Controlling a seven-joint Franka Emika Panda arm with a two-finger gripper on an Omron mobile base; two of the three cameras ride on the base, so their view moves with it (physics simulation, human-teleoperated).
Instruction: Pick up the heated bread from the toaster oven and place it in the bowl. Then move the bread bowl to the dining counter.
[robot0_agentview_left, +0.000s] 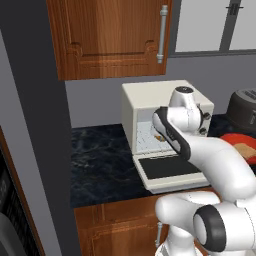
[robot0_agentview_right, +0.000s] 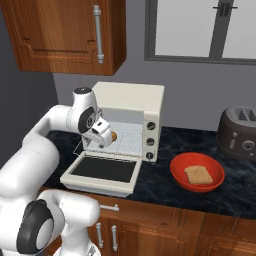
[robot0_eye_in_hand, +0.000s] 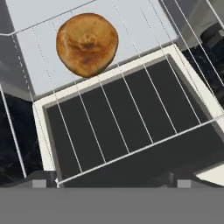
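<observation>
On the bench (robot0_agentview_right: 165, 192) the oven (robot0_agentview_right: 131, 119) stands with its door (robot0_agentview_right: 102, 172) down, a bun (robot0_agentview_right: 114, 136) inside, the bowl (robot0_agentview_right: 197, 172) to its right holding toast (robot0_agentview_right: 198, 174).

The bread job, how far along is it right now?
Done: the cream-white toaster oven stands with its dark-glass door dropped open. In hand: the open gripper hangs at the oven mouth, above the round golden-brown bread, not gripping it. Left: grasp it, place it in the shallow red bowl, then carry the bowl to the dining counter.
</observation>
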